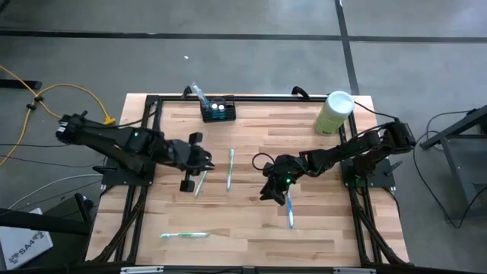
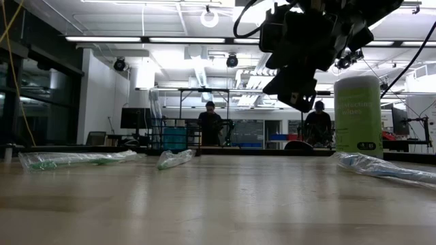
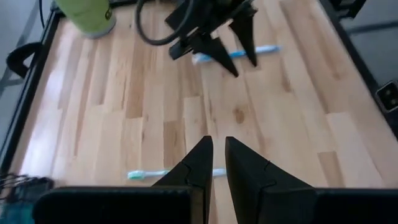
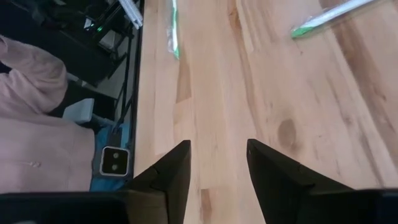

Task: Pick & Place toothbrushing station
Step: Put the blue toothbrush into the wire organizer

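Note:
The small black slotted holder stands at the table's far edge with a wrapped toothbrush sticking up out of it. My left gripper hovers left of centre, its fingers drawn almost together and empty, above a green toothbrush lying flat on the table. A wrapped toothbrush lies beside it. My right gripper hovers right of centre, open and empty, just left of a blue toothbrush that lies on the table. The holder is well beyond both grippers.
A pale green cylinder with a white lid stands at the far right. Another green toothbrush lies near the front edge. Black rails frame the table. A person's pink sleeve shows beyond the table's front edge. People stand far back in the room.

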Motion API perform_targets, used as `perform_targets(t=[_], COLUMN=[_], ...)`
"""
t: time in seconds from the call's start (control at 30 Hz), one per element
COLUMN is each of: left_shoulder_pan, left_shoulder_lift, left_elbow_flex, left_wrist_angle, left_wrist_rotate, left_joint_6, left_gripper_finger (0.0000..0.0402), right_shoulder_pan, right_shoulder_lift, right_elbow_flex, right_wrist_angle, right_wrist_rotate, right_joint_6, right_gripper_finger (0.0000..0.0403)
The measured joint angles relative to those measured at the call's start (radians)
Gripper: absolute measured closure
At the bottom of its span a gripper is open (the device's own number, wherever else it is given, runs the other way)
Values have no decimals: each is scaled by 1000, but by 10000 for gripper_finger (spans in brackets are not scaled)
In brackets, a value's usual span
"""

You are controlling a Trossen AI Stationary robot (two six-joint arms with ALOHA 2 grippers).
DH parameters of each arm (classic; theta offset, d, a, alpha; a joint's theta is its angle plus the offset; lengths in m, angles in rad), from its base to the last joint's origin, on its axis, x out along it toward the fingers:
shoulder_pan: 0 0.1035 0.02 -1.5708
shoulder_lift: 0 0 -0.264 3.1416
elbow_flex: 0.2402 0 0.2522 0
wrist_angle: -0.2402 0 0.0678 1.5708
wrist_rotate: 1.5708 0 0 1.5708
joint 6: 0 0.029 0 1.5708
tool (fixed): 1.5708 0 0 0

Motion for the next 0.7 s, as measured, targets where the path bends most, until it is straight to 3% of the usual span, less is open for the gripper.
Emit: perform_targets(t=[0.17, 0.4, 0.57, 0.7], left_shoulder_pan=[-23, -27, -27, -27], left_shoulder_lift=[-55, -65, -65, -65], left_elbow_flex=[-108, -157, -172, -178], left_wrist_angle=[131, 149, 144, 146], left_wrist_rotate=[-6, -8, -13, -14], left_joint_6=[-10, -12, -9, -23], left_gripper_finger=[365, 365, 365, 365], right_shoulder_pan=[-37, -81, -65, -4], right_shoulder_lift=[-53, -204, -332, -405], right_elbow_flex=[1, 1, 0, 0], right_wrist_angle=[-78, -409, -663, -738], right_wrist_rotate=[-14, 30, 56, 95], right_joint_6=[56, 152, 330, 509], right_gripper_finger=[266, 280, 286, 287])
